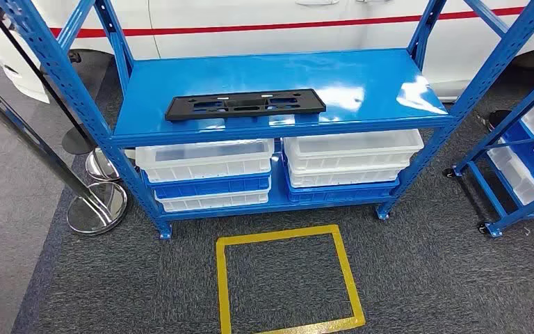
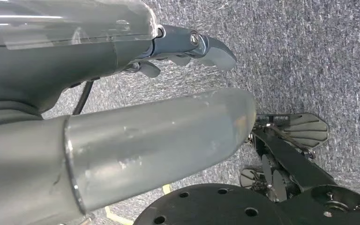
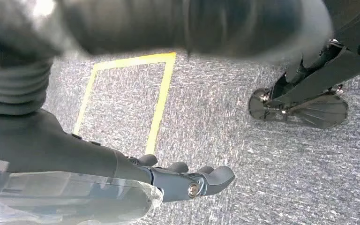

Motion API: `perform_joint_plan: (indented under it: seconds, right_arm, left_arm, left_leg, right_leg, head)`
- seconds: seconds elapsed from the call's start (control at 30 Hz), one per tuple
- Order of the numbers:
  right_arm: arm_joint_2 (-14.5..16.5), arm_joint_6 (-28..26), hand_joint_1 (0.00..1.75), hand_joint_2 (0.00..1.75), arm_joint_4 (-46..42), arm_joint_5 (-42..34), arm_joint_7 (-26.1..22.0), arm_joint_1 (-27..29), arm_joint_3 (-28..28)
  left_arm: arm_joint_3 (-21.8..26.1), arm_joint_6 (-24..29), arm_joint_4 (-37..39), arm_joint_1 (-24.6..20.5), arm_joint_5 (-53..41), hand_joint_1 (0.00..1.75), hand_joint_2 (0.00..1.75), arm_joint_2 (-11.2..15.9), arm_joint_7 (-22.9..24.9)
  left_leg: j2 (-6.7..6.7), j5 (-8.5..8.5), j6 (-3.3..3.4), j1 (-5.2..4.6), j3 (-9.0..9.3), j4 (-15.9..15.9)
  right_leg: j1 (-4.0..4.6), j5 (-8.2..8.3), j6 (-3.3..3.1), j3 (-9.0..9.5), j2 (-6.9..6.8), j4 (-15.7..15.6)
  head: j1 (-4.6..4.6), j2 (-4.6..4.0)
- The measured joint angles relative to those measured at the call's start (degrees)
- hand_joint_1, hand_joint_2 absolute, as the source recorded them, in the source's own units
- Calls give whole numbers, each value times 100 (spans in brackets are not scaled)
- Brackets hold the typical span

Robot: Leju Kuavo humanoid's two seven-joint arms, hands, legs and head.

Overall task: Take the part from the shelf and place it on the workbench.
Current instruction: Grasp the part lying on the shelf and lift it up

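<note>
A flat black part (image 1: 245, 105) with several cut-outs lies near the front edge of the blue shelf's top level (image 1: 361, 76), left of centre. My left hand (image 2: 187, 47) hangs over grey carpet in the left wrist view, fingers extended and holding nothing. My right hand (image 3: 187, 180) likewise hangs above the carpet in the right wrist view, fingers stretched out and empty. Both hands are far from the part.
White and blue bins (image 1: 208, 170) fill the shelf's lower level. A yellow taped square (image 1: 286, 282) marks the carpet before the shelf. Chrome stanchion bases (image 1: 97, 207) stand at left. A second blue rack (image 1: 521, 160) with bins is at right. A white car is behind.
</note>
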Motion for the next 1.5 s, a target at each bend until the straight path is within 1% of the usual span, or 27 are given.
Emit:
perform_joint_plan:
  seconds: [0.1, 0.17, 0.2, 0.23, 0.3, 0.33, 0.37, 0.4, 0.43, 0.5, 0.57, 0.67, 0.73, 0.83, 0.87, 0.9, 0.93, 0.97, 1.03, 1.07, 1.1, 1.2, 1.27, 1.37, 1.4, 1.43, 1.5]
  right_arm:
    - [4, 0, 0, 175, 296, -4, -6, 174, 0]
    - [5, -1, 0, 175, 662, -7, 8, 414, 0]
    - [3, -2, 0, 131, 819, -5, 16, 551, 0]
    - [0, -2, 0, 131, 946, -4, 22, 672, 0]
    - [-8, -2, 0, 131, 1182, -2, 25, 880, 0]
    - [-10, -2, 0, 175, 1269, -2, 25, 949, 0]
    - [-10, -1, 0, 175, 1334, -2, 25, 1001, 0]
    - [-9, -1, 0, 175, 1388, 4, 25, 1041, -5]
    - [-7, -2, 0, 175, 1451, 24, 17, 1062, -30]
    - [-3, -12, 0, 175, 1617, 134, -3, 1084, -146]
    - [7, -38, 0, 175, 1774, 338, -33, 1078, -335]
    - [37, -100, 0, 175, 1878, 699, -91, 1052, -650]
    - [77, -130, 0, 175, 1905, 946, -134, 999, -879]
    - [153, -190, 0, 175, 1919, 1313, -191, 860, -1228]
    - [179, -208, 0, 175, 1919, 1437, -210, 806, -1347]
    - [204, -221, 0, 175, 1919, 1561, -230, 751, -1466]
    - [226, -233, 0, 131, 1919, 1688, -255, 694, -1590]
    - [249, -248, 0, 87, 1918, 1813, -279, 635, -1714]
    - [293, -281, 0, 0, 1915, 2052, -335, 507, -1958]
    - [317, -297, 0, 0, 1911, 2170, -367, 441, -2080]
    - [337, -309, 0, 44, 1906, 2283, -401, 378, -2195]
    - [395, -348, 0, 175, 1883, 2639, -515, 200, -2554]
    - [428, -397, 0, 175, 1856, 2875, -610, 85, -2790]
    - [485, -515, 0, 175, 1814, 3207, -779, -79, -3109]
    - [504, -561, 0, 175, 1800, 3320, -839, -128, -3217]
    - [520, -598, 0, 175, 1786, 3429, -901, -177, -3322]
    - [549, -648, 0, 175, 1751, 3659, -1037, -278, -3545]
  left_arm:
    - [0, 1, -289, -173, 0, 0, 0, 8, -2]
    - [0, 2, -659, -448, 0, 0, 87, 11, -18]
    - [0, 2, -815, -597, 0, 0, 131, 11, -27]
    - [0, 2, -947, -721, 0, 0, 175, 11, -33]
    - [1, 2, -1179, -915, 0, 0, 175, 16, -36]
    - [1, 3, -1259, -979, 0, 0, 175, 18, -35]
    - [2, 4, -1314, -1029, -1, 0, 175, 19, -34]
    - [2, 5, -1352, -1058, -3, 0, 175, 18, -32]
    - [4, 5, -1396, -1076, -19, 0, 175, 16, -33]
    - [28, 8, -1515, -1154, -97, 0, 175, 6, -60]
    - [101, 18, -1608, -1289, -241, 0, 175, -10, -124]
    - [257, 55, -1626, -1405, -495, 0, 175, -29, -217]
    - [356, 72, -1620, -1417, -667, 0, 175, -57, -281]
    - [499, 88, -1564, -1416, -924, 0, 175, -110, -381]
    - [550, 96, -1523, -1406, -1011, 0, 175, -123, -414]
    - [602, 104, -1478, -1393, -1097, 0, 175, -136, -445]
    - [657, 110, -1431, -1380, -1185, 0, 131, -151, -478]
    - [711, 115, -1386, -1369, -1272, 0, 87, -167, -515]
    - [824, 121, -1296, -1357, -1437, 0, 0, -196, -599]
    - [884, 126, -1247, -1353, -1519, 0, 0, -210, -644]
    - [944, 133, -1196, -1347, -1597, 0, 0, -226, -688]
    - [1144, 167, -1020, -1320, -1840, 0, 0, -286, -822]
    - [1282, 190, -902, -1317, -1996, 0, 0, -337, -918]
    - [1493, 226, -701, -1290, -2206, 0, 0, -403, -1055]
    - [1563, 243, -629, -1273, -2273, 0, 0, -423, -1102]
    - [1634, 261, -562, -1258, -2338, 0, 0, -442, -1150]
    - [1775, 302, -431, -1238, -2473, 0, 0, -482, -1256]
  left_leg:
    - [-14, -7, 27, -14, -10, 29]
    - [-85, 21, 65, 5, -20, -13]
    - [-116, 44, 87, 20, -5, -55]
    - [-128, 65, 107, 37, 14, -98]
    - [-117, 83, 127, 47, 35, -138]
    - [-108, 83, 129, 43, 28, -136]
    - [-86, 81, 128, 39, 24, -134]
    - [-60, 77, 127, 36, 24, -133]
    - [-36, 69, 122, 38, 27, -127]
    - [-21, 39, 88, 45, 29, -85]
    - [-55, -5, 9, 32, 14, -24]
    - [-53, -32, -126, 29, 29, -22]
    - [-41, -150, -193, 51, -7, 114]
    - [-40, -680, -247, 65, -417, 1036]
    - [-40, -805, -256, 66, -571, 1364]
    - [-40, -823, -258, 66, -656, 1539]
    - [-40, -723, -254, 66, -644, 1498]
    - [-40, -527, -241, 66, -531, 1238]
    - [-46, -139, -200, 55, -194, 458]
    - [-50, -40, -175, 44, -78, 184]
    - [-53, -15, -153, 30, -26, 42]
    - [-51, 4, -59, 24, -3, -25]
    - [-38, 50, 30, 48, 25, -92]
    - [-13, 63, 86, 35, 19, -110]
    - [-8, 59, 89, 28, 20, -106]
    - [-6, 53, 89, 25, 24, -100]
    - [-10, 30, 74, 24, 41, -80]
  right_leg:
    - [-18, 0, 37, -2, -19, -13]
    - [-16, -15, 64, 27, -89, -7]
    - [-14, -55, 69, 26, -113, 40]
    - [-11, -151, 68, -28, -120, 178]
    - [-8, -508, 61, -344, -111, 823]
    - [-6, -686, 62, -556, -110, 1226]
    - [-6, -781, 66, -725, -110, 1541]
    - [-8, -764, 68, -804, -110, 1671]
    - [-11, -626, 65, -764, -113, 1555]
    - [-18, -239, 44, -438, -134, 842]
    - [7, -34, -12, -174, -141, 279]
    - [41, -11, -130, -138, -88, 196]
    - [31, 12, -208, -143, -74, 172]
    - [43, 21, -275, -162, -89, 159]
    - [53, 19, -283, -166, -89, 161]
    - [61, 17, -287, -165, -87, 164]
    - [65, 13, -290, -158, -82, 166]
    - [67, 8, -288, -145, -78, 168]
    - [78, -8, -268, -124, -71, 176]
    - [85, -13, -247, -123, -67, 180]
    - [90, -15, -221, -127, -63, 182]
    - [83, -16, -126, -120, -60, 172]
    - [82, -189, -73, -222, -73, 409]
    - [81, -664, -31, -721, -82, 1409]
    - [81, -702, -23, -842, -83, 1634]
    - [81, -625, -22, -867, -84, 1655]
    - [81, -224, -44, -620, -92, 1098]
  head:
    - [-2, 0]
    - [0, 0]
    - [1, 0]
    - [2, 0]
    - [1, 0]
    - [-1, 0]
    - [-1, 0]
    - [-1, 0]
    - [1, 0]
    - [2, 0]
    - [0, 0]
    - [-2, 0]
    - [-3, 0]
    - [-3, 0]
    - [-3, 0]
    - [-3, 0]
    - [-3, 0]
    - [-3, 0]
    - [-3, 0]
    - [-2, 0]
    - [-2, 0]
    - [-1, 0]
    - [1, 0]
    - [-1, 0]
    - [0, 0]
    - [-1, 0]
    - [1, 0]
